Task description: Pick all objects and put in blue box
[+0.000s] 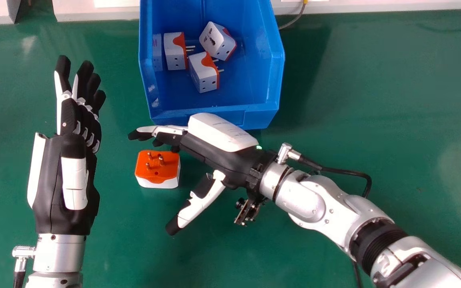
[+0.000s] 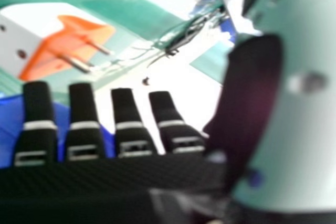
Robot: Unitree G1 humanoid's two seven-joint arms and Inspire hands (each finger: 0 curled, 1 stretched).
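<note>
Green bench (image 1: 374, 120) fills out the head view around a blue box (image 1: 174, 119) at the top middle, with three white-and-orange plug adapters inside: one (image 1: 174, 51) by the left wall with its pins pointing right, one (image 1: 203, 76) lower and just beside it, and one (image 1: 218, 42) tilted, nearer the right wall. A fourth adapter (image 1: 166, 170) lies on the bench just in front of the box, orange face and pins upward, white sides below. The right hand (image 1: 230, 164) comes in from the lower right, its fingers straight and its thumb spread wide from them, with nothing held; the fourth adapter sits near the opening between the two. Whether a fingertip touches it, I cannot tell. The left hand (image 1: 50, 180) is at the left, fingers extended away from the robot, holding nothing. In the right hand view, the right hand's fingers (image 2: 37, 103) stand straight and apart from the thumb, gripping nothing; an adapter with its orange face and metal pins shows past their tips, and part of the blue box lies behind them.
</note>
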